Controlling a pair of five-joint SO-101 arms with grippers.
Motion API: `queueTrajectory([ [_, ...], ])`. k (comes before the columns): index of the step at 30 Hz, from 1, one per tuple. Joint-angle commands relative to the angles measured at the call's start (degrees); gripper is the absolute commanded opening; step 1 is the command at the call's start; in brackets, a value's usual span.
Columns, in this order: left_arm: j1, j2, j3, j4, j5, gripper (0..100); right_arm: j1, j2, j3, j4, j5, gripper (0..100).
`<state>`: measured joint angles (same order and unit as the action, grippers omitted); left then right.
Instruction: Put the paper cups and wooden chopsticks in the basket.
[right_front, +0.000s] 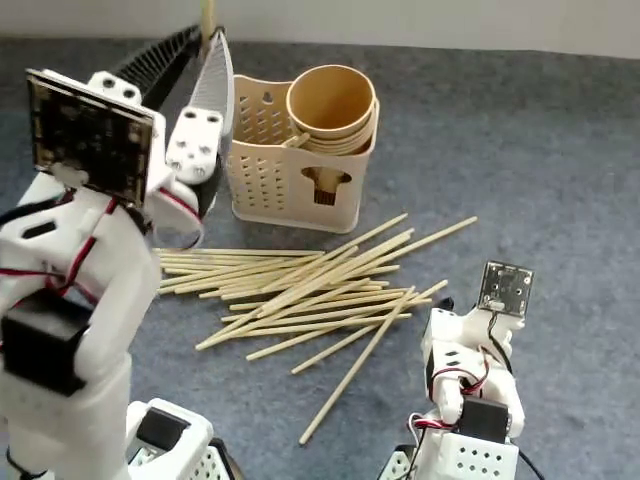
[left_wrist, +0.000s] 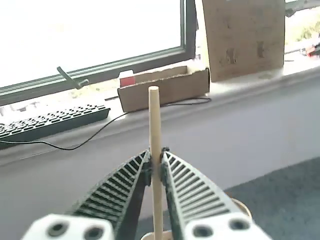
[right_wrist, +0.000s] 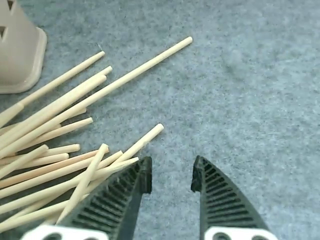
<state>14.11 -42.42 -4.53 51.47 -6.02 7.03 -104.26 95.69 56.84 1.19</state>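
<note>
A beige perforated basket (right_front: 290, 180) stands at the back of the grey carpet, with stacked paper cups (right_front: 332, 100) inside it. Several wooden chopsticks (right_front: 310, 290) lie in a loose pile in front of the basket. My left gripper (right_front: 205, 45) is raised just beside the basket's left side, shut on one chopstick (left_wrist: 155, 120) that stands upright between the fingers (left_wrist: 156, 167). Low over the carpet, my right gripper (right_wrist: 171, 175) is open beside the pile's right end (right_wrist: 60, 150), with nothing between its fingers. The basket's corner (right_wrist: 17, 55) lies beyond it.
The right arm (right_front: 465, 360) sits at the front right. Bare carpet (right_front: 540, 180) stretches to the right of the basket and pile. Beyond the carpet, a keyboard (left_wrist: 50, 122) and a cardboard box (left_wrist: 165, 90) rest on a window ledge.
</note>
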Motion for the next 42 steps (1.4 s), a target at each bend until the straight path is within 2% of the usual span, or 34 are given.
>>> queueTrajectory([
  [1, -3.38, -0.75, 6.81, -13.63, 6.15, 1, 0.48, -0.84, 6.11, 0.22, 0.00, 14.5],
  [7, -5.93, -0.75, 19.56, -28.57, 9.23, 1, 0.48, -0.84, 6.11, 0.22, 0.00, 14.5],
  [11, -6.11, -0.75, 26.33, -34.64, 9.23, 1, 0.48, -0.84, 6.11, 0.22, 0.00, 14.5],
  [17, -6.99, -0.75, 32.31, -39.03, 9.23, 1, 0.48, -0.84, 6.11, 0.22, 0.00, 14.5],
  [24, -7.69, -0.84, 35.47, -38.59, 9.05, 3, 0.48, -0.84, 6.11, 0.22, 0.00, 14.5],
  [28, -7.69, -1.19, 33.54, -31.03, 9.23, 11, 0.48, -0.84, 6.11, 0.22, 0.00, 14.5],
  [34, -7.60, -1.36, 24.92, -15.38, 9.05, 11, 0.48, -0.84, 6.11, 0.22, 0.00, 14.5],
  [42, -5.05, -1.36, 12.00, 9.93, 8.88, 11, 0.57, -0.84, 6.11, 0.22, -0.09, 14.5],
])
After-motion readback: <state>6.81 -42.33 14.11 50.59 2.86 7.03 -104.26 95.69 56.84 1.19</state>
